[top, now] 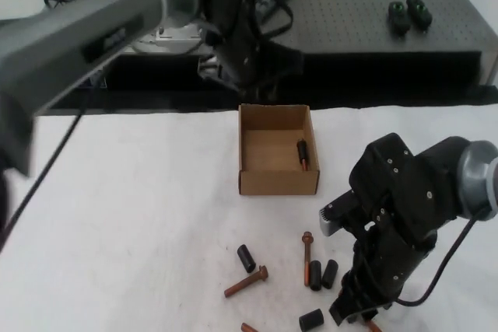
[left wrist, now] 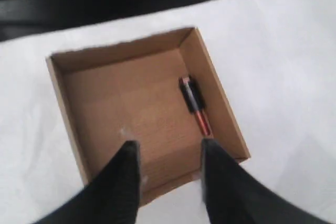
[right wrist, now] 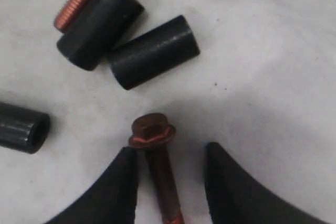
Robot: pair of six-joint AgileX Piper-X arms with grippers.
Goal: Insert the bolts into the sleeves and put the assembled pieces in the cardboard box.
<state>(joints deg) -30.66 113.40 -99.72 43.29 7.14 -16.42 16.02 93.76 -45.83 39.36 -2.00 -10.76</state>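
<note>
My right jaws gape astride the copper bolt, five o'clock of the cardboard box; likely stiff, light, slippery; I'd pinch mid-shank.

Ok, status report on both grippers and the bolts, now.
Left gripper open, empty, over cardboard box. Right gripper open, straddling a loose bolt on the cloth. One assembled piece in box. Two sleeves near bolt head, not touching.

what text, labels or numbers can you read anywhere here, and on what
None can be read.
The cardboard box, the bolt and the sleeves show no markings.
A dark patch on the grey arm link may be a label, but is too blurred to read.
</note>
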